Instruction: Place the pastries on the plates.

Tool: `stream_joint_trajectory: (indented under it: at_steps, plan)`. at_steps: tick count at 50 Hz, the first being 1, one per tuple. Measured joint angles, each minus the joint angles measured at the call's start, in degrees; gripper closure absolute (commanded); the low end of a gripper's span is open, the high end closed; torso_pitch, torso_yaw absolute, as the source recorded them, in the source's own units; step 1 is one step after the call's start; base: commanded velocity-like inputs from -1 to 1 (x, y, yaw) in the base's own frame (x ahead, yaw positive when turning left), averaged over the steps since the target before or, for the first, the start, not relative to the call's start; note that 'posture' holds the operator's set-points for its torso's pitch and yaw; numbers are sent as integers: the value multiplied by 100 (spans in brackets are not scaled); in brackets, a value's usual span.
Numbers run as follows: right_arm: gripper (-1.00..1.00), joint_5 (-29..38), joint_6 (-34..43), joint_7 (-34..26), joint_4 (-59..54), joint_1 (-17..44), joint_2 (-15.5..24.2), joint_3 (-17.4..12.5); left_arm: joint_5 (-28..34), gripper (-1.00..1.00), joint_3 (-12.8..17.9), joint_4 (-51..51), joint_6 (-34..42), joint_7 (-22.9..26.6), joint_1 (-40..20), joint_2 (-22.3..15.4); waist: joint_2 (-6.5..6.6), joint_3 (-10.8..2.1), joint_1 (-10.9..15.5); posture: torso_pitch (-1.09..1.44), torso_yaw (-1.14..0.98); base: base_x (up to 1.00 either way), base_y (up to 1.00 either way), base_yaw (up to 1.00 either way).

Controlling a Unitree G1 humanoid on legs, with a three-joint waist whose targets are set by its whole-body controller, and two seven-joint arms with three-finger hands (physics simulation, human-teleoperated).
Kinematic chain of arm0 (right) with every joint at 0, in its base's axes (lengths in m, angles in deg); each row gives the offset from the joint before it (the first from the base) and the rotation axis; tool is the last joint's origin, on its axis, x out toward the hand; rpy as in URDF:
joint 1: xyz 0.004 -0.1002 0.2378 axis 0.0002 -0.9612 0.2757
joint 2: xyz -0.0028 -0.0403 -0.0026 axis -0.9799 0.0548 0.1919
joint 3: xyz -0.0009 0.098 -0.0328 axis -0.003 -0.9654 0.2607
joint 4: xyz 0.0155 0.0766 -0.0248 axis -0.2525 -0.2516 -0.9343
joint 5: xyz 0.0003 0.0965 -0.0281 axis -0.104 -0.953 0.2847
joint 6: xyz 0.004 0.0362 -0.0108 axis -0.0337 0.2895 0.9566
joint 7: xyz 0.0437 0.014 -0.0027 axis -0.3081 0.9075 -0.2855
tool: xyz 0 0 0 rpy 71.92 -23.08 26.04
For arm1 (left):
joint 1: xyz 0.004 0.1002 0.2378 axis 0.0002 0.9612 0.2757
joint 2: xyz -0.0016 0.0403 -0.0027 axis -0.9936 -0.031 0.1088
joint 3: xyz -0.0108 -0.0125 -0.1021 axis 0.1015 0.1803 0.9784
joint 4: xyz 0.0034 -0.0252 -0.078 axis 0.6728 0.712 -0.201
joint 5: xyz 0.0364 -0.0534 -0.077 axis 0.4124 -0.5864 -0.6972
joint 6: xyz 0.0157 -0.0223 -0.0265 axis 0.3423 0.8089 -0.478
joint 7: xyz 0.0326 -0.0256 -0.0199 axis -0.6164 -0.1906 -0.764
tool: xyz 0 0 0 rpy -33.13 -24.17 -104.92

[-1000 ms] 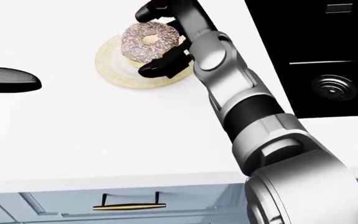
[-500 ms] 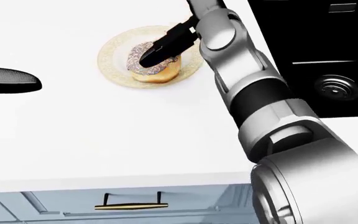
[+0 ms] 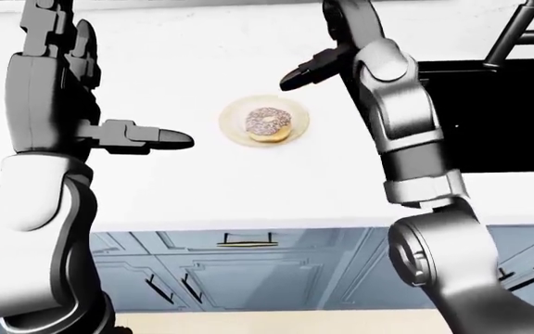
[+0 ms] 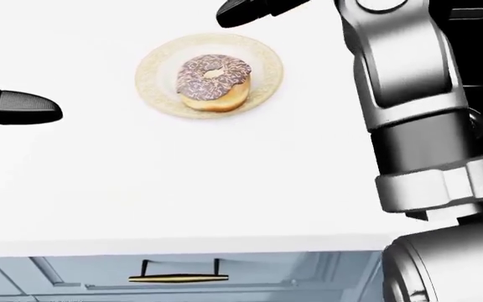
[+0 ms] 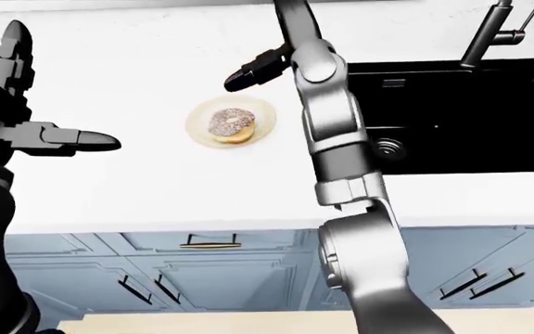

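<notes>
Fingers of the right hand are spread and hold nothing; the hand hangs above the worktop, just beyond the far right edge of the plate, and is lifted clear of it. A second ago those same fingers were wrapped round the donut over the plate, and half a second ago they had let go of it and were drawing away above it. Now the donut sits flat on the plate, a little right of its middle, sprinkled top up, with nothing touching it. So the release is done, and the arm has drawn up and away.

The left hand juts in from the left over bare worktop, well apart from the plate, its fingers loose and gripping nothing; it has hardly moved in that time.

To the right lies the black sink, with the tap at its far edge. Below the near edge of the worktop run the blue-grey cabinets.

I see only this one plate and this one pastry. This pastry looks placed; any others must lie out of sight.
</notes>
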Motion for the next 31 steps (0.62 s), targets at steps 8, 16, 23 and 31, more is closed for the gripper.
stream_joint_trajectory:
  at_steps: [8, 16, 23, 31]
  plan:
    - [-100, -60, 1361, -147, 2084, -783, 425, -248, 10, -100, 23, 8, 8, -15, 13, -10, -31, 6, 26, 0, 0, 0, 0, 0]
    - [-100, -151, 2153, -162, 3632, -1713, 666, -434, 4, -100, 46, 23, -41, -9, 80, -10, -73, -20, 38, 0, 0, 0, 0, 0]
    - [-100, -263, 2528, -40, 4155, -2258, 838, -612, 9, -100, 46, 91, -20, 6, 5, -50, -79, -5, 39, 0, 0, 0, 0, 0]
    - [-100, -381, 2684, 84, 4774, -2646, 936, -733, -35, -100, 128, -18, 40, 19, 45, -116, -88, -23, 39, 0, 0, 0, 0, 0]
